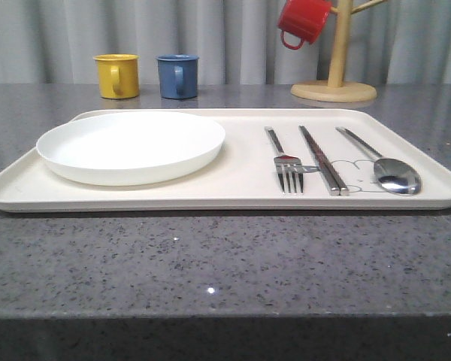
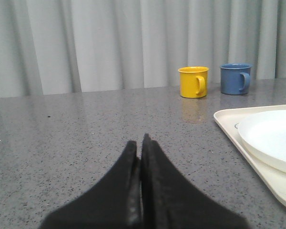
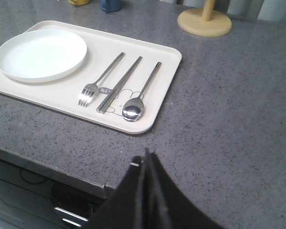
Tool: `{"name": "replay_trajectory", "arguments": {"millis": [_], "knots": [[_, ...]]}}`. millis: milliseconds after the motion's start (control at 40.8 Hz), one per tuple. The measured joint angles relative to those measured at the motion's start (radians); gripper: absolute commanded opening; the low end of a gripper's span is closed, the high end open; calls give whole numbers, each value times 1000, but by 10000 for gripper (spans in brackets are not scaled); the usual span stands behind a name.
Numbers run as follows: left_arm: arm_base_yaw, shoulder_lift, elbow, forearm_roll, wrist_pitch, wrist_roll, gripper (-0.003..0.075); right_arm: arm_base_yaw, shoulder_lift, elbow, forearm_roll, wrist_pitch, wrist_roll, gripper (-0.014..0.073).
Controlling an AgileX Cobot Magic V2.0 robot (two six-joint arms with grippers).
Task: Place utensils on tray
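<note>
Cream tray (image 1: pixel 240 192) already holding fork, chopsticks and spoon; both grippers pressed together and holding nothing.

Left gripper (image 2: pixel 140 145) hangs over bare counter, the tray ahead to its right, nearest the white plate (image 2: pixel 271 140). Fork (image 3: pixel 99 82), chopsticks (image 3: pixel 119 84) and spoon (image 3: pixel 142 91) lie parallel on the tray, handles pointing away (nothing appears left to place). Right gripper (image 3: pixel 147 157) sits back from the tray's near corner, the spoon closest, open counter to its right.
</note>
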Motion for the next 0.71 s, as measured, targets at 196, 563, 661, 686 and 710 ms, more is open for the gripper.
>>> {"name": "replay_trajectory", "arguments": {"millis": [196,563,661,686,710], "knots": [[0,0,0,-6,49,4,-18,0,0,0,0,0,0,-122],[0,0,0,-7,50,9,-18,0,0,0,0,0,0,-122],[0,0,0,-7,48,9,-18,0,0,0,0,0,0,-122],[0,0,0,-7,48,9,-18,0,0,0,0,0,0,-122],[0,0,0,-7,48,9,-18,0,0,0,0,0,0,-122]]}}
